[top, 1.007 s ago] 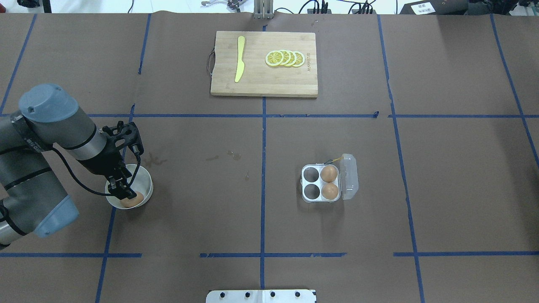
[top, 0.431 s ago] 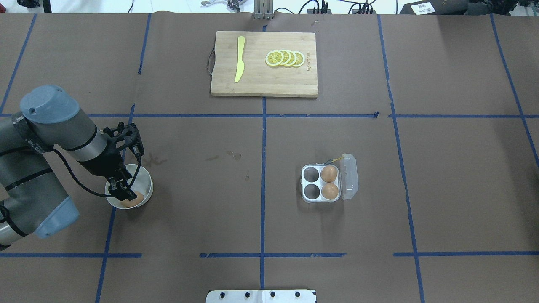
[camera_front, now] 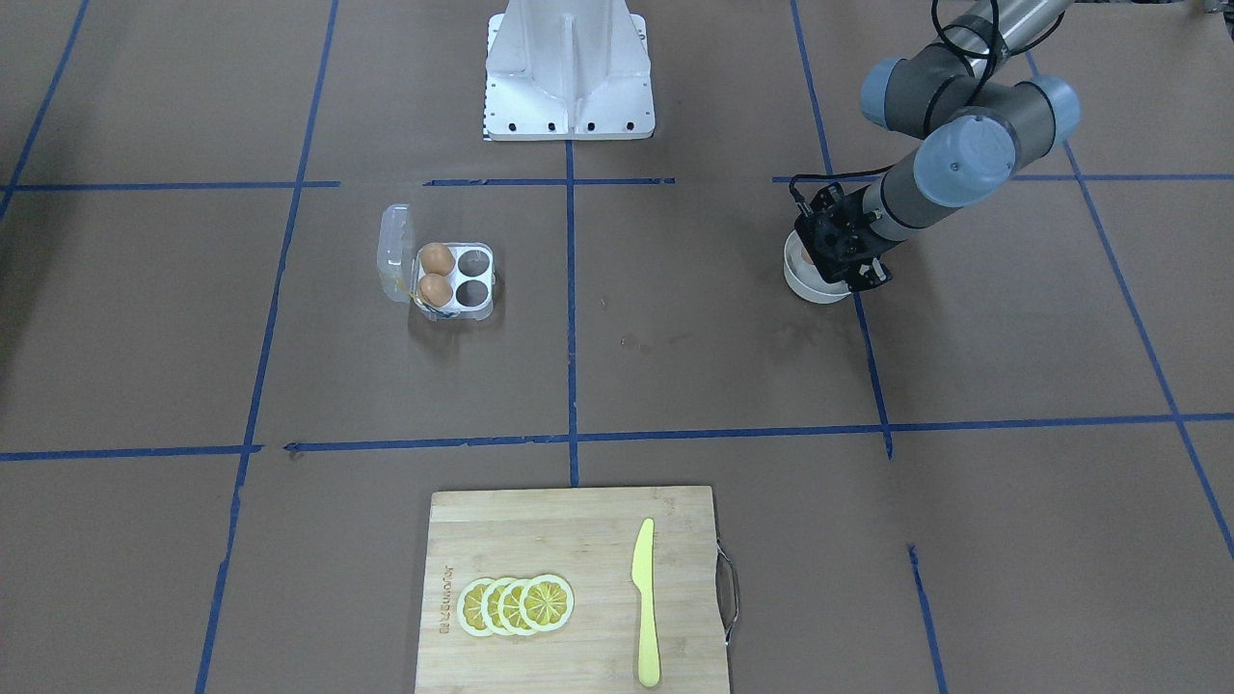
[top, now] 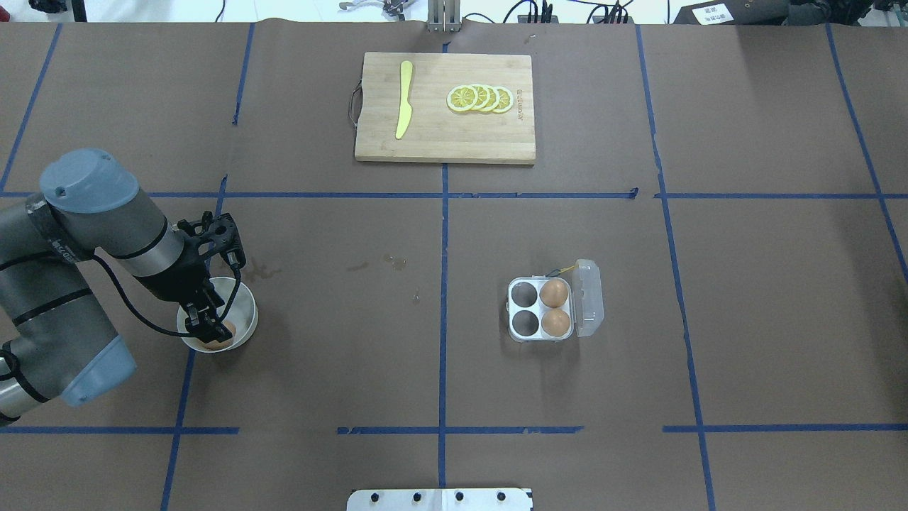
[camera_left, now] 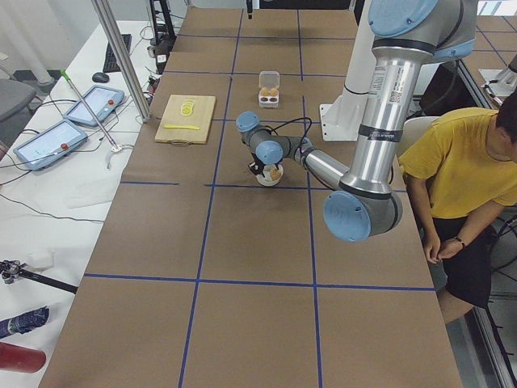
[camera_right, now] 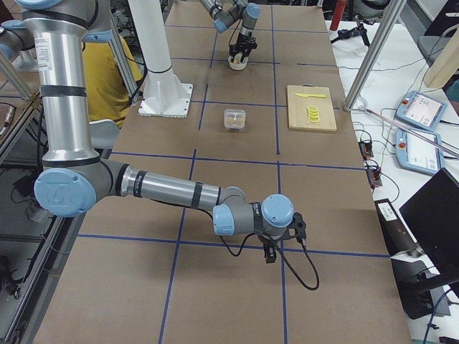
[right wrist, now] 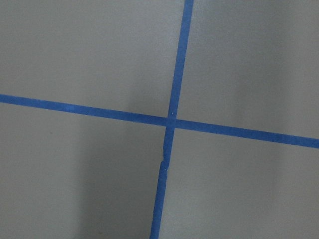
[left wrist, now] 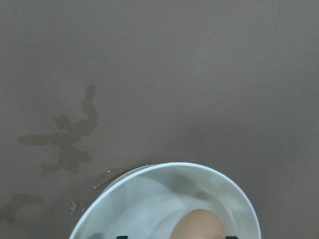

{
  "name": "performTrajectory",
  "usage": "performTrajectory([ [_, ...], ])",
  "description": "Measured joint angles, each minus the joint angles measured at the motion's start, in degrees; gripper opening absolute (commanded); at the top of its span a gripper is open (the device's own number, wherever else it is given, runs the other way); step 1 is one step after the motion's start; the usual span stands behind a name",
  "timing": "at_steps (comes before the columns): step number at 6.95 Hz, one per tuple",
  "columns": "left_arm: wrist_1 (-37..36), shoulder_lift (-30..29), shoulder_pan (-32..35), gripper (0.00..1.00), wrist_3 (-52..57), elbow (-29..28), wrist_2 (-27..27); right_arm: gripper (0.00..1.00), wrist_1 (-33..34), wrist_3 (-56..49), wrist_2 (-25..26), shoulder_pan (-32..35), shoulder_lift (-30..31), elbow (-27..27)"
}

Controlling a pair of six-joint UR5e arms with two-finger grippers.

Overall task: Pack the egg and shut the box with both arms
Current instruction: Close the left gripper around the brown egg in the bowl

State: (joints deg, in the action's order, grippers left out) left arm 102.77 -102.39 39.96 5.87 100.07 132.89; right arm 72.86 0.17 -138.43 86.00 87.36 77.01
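One orange-brown egg lies in a round white bowl at the left of the table. My left gripper reaches down into the bowl. It is open, with a finger on either side of the egg. In the left wrist view the egg shows at the bottom edge inside the bowl, and only the fingertips show. The clear box stands right of centre, its lid open. Two eggs fill the cells by the lid; the other two cells are empty. My right gripper hangs over bare table far from the box, and I cannot tell whether it is open or shut.
A wooden cutting board at the far side holds a yellow knife and lemon slices. The white pedestal stands at the robot's edge. A person in yellow sits beside it. Water stains lie next to the bowl.
The left arm has shifted slightly and its gripper has settled over the egg in the bowl, so less of the egg shows. The box has not moved.
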Motion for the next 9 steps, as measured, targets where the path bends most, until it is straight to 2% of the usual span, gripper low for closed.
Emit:
performTrajectory([
  [3,-0.11,0.04,-0.27,0.67,0.03,-0.56,-0.06,1.00,0.00,0.00,-0.08,-0.07,0.24,-0.01],
  [4,-0.13,0.04,-0.28,0.53,0.07,-0.72,-0.08,1.00,0.00,0.00,-0.07,-0.10,0.30,-0.02],
  [6,-0.19,0.60,-0.22,0.03,0.05,-0.59,-0.09,1.00,0.00,0.02,-0.06,-0.13,0.35,-0.02],
  [9,-0.35,2.36,0.27,0.00,0.04,1.06,-0.24,1.00,0.00,0.08,-0.70,-0.13,0.35,-0.01],
])
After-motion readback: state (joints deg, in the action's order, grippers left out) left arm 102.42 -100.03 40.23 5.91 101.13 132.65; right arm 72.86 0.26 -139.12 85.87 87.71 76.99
